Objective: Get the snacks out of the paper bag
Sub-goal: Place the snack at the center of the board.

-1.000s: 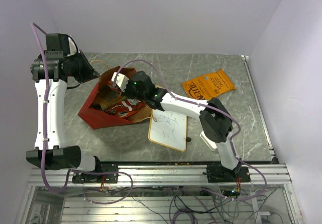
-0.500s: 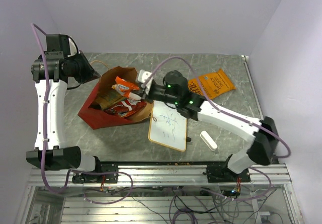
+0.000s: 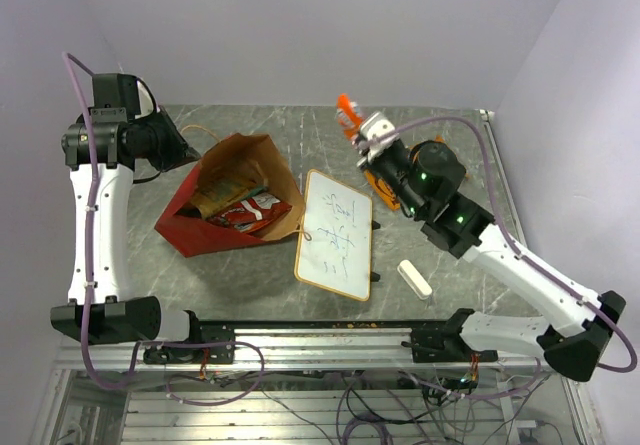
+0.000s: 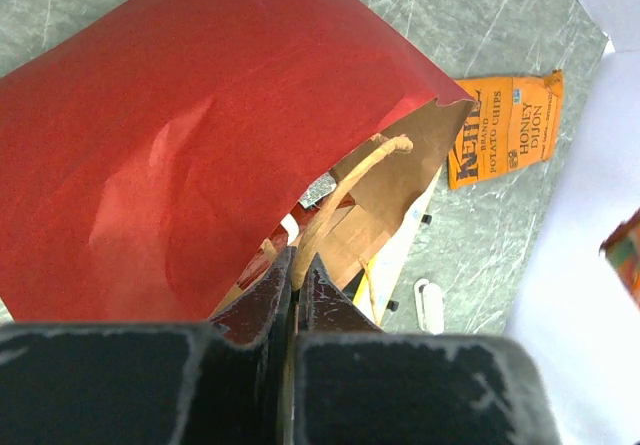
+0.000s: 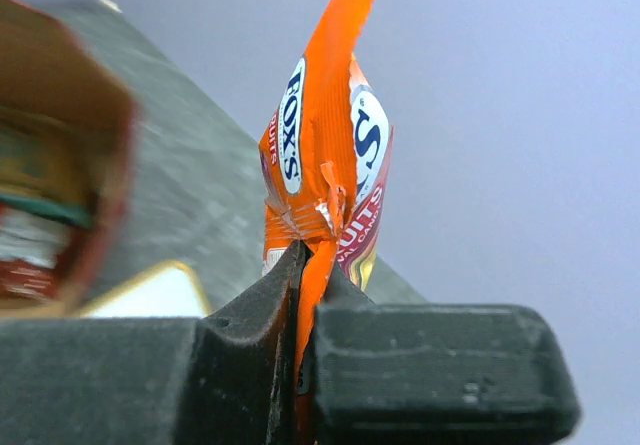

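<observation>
The paper bag (image 3: pixel 215 230), red outside and brown inside, lies on its side at the left with its mouth facing right. Several snacks (image 3: pixel 243 211) show inside it. My left gripper (image 3: pixel 190 152) is shut on the bag's string handle (image 4: pixel 345 185) at the upper rim and holds the mouth up; the red wall (image 4: pixel 190 135) fills the left wrist view under the jaws (image 4: pixel 298 261). My right gripper (image 3: pixel 360 133) hangs above the table's back middle, shut on an orange candy packet (image 3: pixel 346 111), whose crimped end (image 5: pixel 322 145) stands up between the pads.
A wood-framed whiteboard (image 3: pixel 335 233) lies right of the bag's mouth. A white eraser (image 3: pixel 414 278) sits to its right. An orange chips packet (image 4: pixel 505 125) lies on the table at the back right, mostly hidden under my right arm in the top view.
My right arm drew the orange packet out of the bag's mouth and swung it up and to the right, past the whiteboard. The left arm and the bag stayed put.
</observation>
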Action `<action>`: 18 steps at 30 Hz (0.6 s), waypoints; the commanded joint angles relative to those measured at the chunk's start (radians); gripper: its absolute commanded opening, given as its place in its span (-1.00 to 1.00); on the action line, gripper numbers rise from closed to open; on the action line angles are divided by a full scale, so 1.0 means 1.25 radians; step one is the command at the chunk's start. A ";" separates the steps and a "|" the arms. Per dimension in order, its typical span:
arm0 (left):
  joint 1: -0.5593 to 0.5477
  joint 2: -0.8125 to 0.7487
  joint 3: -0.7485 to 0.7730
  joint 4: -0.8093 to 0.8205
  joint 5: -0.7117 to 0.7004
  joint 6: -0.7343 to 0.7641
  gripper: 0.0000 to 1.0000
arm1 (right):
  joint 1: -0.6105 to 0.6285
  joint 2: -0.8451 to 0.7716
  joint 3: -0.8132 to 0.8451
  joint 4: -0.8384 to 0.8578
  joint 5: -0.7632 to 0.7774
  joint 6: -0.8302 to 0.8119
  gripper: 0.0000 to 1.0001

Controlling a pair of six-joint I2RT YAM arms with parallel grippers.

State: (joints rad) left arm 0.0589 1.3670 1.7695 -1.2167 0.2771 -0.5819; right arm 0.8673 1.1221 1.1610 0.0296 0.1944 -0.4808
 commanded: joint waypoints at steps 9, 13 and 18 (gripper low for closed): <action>-0.029 -0.019 0.001 -0.016 0.013 0.024 -0.86 | -0.293 0.174 -0.080 -0.039 0.211 -0.160 -1.00; -0.047 -0.013 0.021 -0.023 -0.008 0.033 -0.86 | -0.338 0.247 -0.124 0.101 0.211 -0.247 -1.00; -0.077 -0.015 0.018 -0.025 -0.022 0.038 -0.86 | -0.364 0.348 -0.120 0.159 0.199 -0.296 -1.00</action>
State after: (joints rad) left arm 0.0006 1.3594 1.7599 -1.2289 0.2672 -0.5545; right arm 0.4301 1.5162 0.9924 0.0502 0.4339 -0.7437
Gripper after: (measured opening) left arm 0.081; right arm 0.017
